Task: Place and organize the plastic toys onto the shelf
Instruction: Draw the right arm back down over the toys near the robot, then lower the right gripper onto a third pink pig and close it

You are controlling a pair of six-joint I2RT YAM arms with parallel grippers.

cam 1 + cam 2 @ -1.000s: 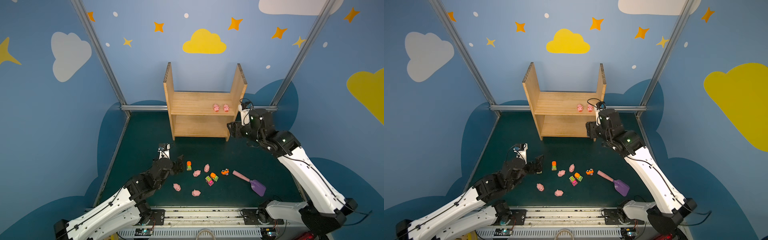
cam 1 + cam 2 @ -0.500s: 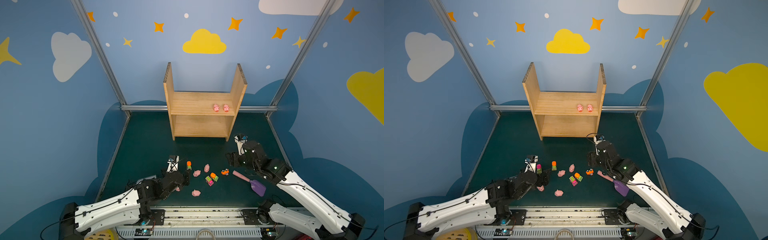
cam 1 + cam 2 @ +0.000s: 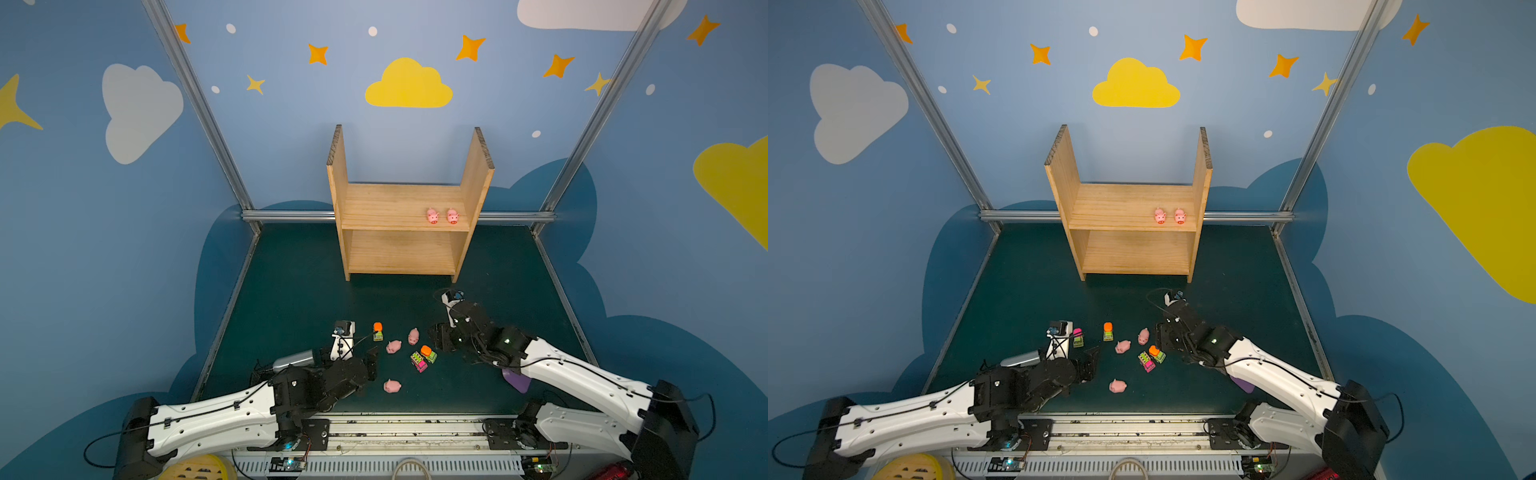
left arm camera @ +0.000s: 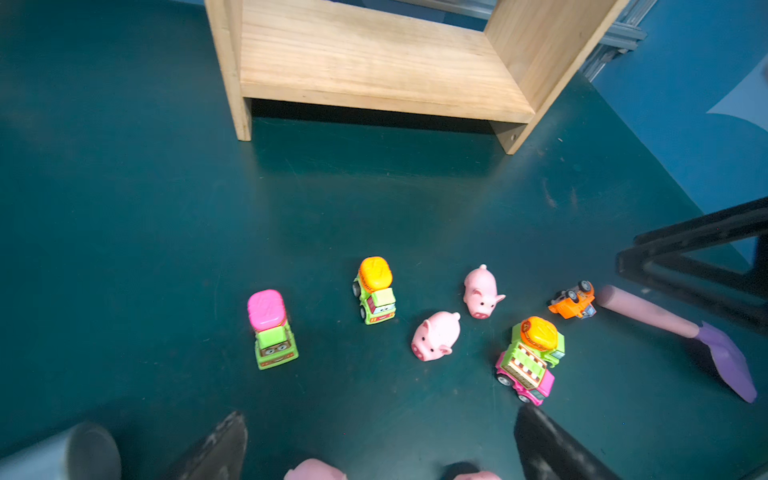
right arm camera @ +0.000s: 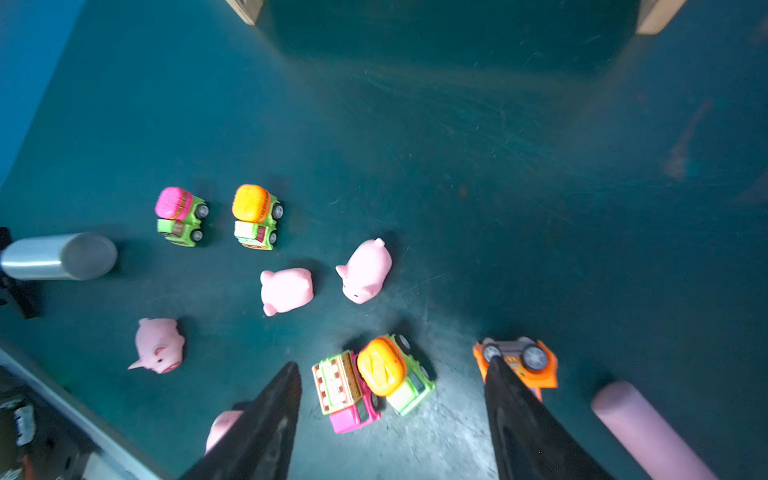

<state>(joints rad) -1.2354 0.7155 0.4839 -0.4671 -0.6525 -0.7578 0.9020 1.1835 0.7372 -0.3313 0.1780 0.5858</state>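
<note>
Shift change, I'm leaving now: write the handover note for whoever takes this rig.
Left end effector: open, empty, near the mat.
Right end effector: open, empty, above the two touching trucks.
Done: two pigs stand on the shelf, upper board.
Left: four pigs and all five vehicles lie on the mat; the orange car is overturned beside a right fingertip.
Not toys: scoop, cylinder.
</note>
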